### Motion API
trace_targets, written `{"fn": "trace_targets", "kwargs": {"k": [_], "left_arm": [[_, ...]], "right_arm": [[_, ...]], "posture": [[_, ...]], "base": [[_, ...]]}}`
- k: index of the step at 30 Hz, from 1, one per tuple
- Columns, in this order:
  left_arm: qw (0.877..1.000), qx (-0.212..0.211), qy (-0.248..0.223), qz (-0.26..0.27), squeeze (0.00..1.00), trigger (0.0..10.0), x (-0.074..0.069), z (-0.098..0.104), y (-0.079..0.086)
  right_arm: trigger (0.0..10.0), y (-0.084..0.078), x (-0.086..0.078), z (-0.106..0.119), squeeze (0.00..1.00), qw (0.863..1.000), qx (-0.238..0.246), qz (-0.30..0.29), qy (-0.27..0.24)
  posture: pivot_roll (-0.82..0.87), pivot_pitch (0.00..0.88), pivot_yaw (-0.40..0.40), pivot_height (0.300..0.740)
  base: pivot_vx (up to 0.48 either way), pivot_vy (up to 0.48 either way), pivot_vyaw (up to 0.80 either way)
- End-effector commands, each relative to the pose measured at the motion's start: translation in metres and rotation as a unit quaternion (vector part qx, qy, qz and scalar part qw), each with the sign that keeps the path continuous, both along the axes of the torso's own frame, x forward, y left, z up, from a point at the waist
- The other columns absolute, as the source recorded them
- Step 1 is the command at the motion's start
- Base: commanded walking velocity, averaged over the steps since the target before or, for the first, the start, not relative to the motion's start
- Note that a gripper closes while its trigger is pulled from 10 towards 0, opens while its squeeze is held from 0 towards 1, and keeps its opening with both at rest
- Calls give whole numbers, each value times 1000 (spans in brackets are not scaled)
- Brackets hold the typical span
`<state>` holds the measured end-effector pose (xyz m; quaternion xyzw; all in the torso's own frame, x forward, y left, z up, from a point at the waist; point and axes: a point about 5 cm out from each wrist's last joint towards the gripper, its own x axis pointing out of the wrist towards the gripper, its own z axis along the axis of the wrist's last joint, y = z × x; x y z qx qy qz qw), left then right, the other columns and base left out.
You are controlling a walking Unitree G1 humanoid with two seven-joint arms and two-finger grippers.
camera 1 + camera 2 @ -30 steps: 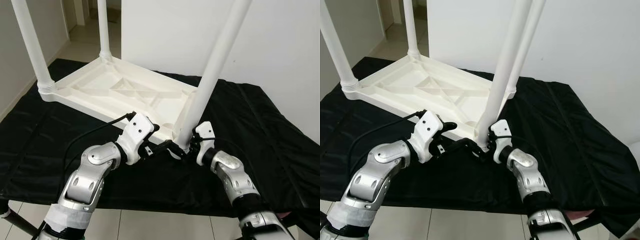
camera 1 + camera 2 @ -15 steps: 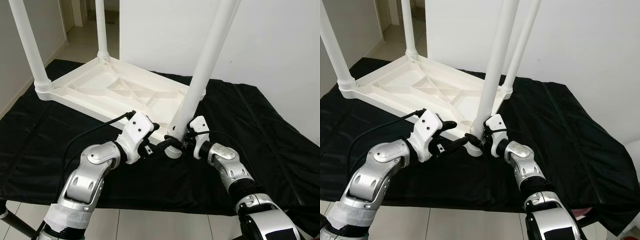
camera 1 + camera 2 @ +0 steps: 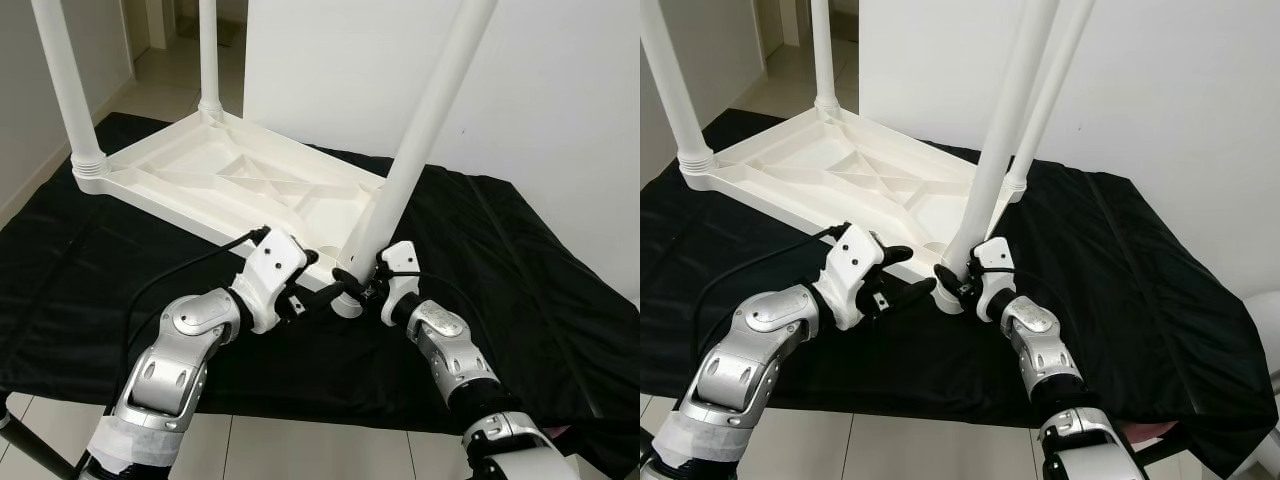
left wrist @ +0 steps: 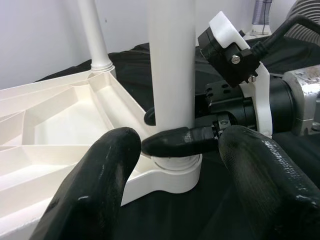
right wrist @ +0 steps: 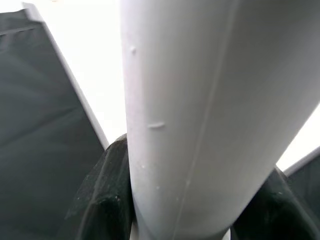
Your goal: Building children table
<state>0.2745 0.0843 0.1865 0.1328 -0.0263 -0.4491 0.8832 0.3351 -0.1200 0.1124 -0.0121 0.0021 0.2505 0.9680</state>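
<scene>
Black cloth (image 3: 520,260) bears upturned table (image 3: 230,180); right gripper (image 3: 352,283) clamps corner leg (image 3: 420,130); left gripper (image 3: 318,294) spread nearby.

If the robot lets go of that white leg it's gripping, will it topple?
The near leg probably stays, since its base sits in the tabletop's corner socket, though it leans. The right gripper clamps its smooth, hollow-looking tube: likely light, stiff and slippery.

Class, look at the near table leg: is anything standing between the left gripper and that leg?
Yes. The right gripper is clamped around the near leg just above its corner socket, and one of its fingers crosses the leg in front of the open left gripper.
</scene>
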Motion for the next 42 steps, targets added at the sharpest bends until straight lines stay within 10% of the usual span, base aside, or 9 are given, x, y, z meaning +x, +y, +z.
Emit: {"fn": "trace_targets", "kwargs": {"k": [1,20,22,25,26,36,38,39,42], "left_arm": [[999,-9,-10,47,0,10000,2,1,-1],[1000,-1,11,22,0,10000,-5,-5,-6],[1000,-1,10,22,0,10000,-5,-5,-5],[1000,-1,10,22,0,10000,-5,-5,-6],[1000,0,9,24,0,10000,-5,-5,-5],[999,6,3,33,0,10000,-6,-4,-1],[999,6,1,35,0,10000,-5,-4,0],[999,7,0,36,0,10000,-5,-3,0],[999,7,-3,38,0,10000,-4,-3,1]], "right_arm": [[0,-12,-4,-13,0,998,-24,-51,29],[0,44,-37,3,0,988,47,-147,12],[10000,40,-40,6,0,988,54,-143,15],[10000,39,-42,8,0,987,53,-149,18],[10000,37,-43,10,1000,988,64,-141,12],[10000,7,-51,11,1000,996,57,-64,0],[10000,3,-52,9,592,998,44,-40,1],[10000,0,-53,8,0,999,35,-22,2],[10000,-12,-48,3,0,998,-5,56,0]], "posture": [[62,0,-171,740],[31,0,-132,740],[36,0,-139,740],[38,0,-142,740],[47,0,-150,740],[69,0,-164,740],[80,0,-169,740],[80,0,-169,740],[80,0,-164,740]], "base": [[0,0,0],[0,0,0],[0,0,0],[0,0,0],[0,0,0],[0,0,0],[0,0,0],[0,0,0],[0,0,0]]}}
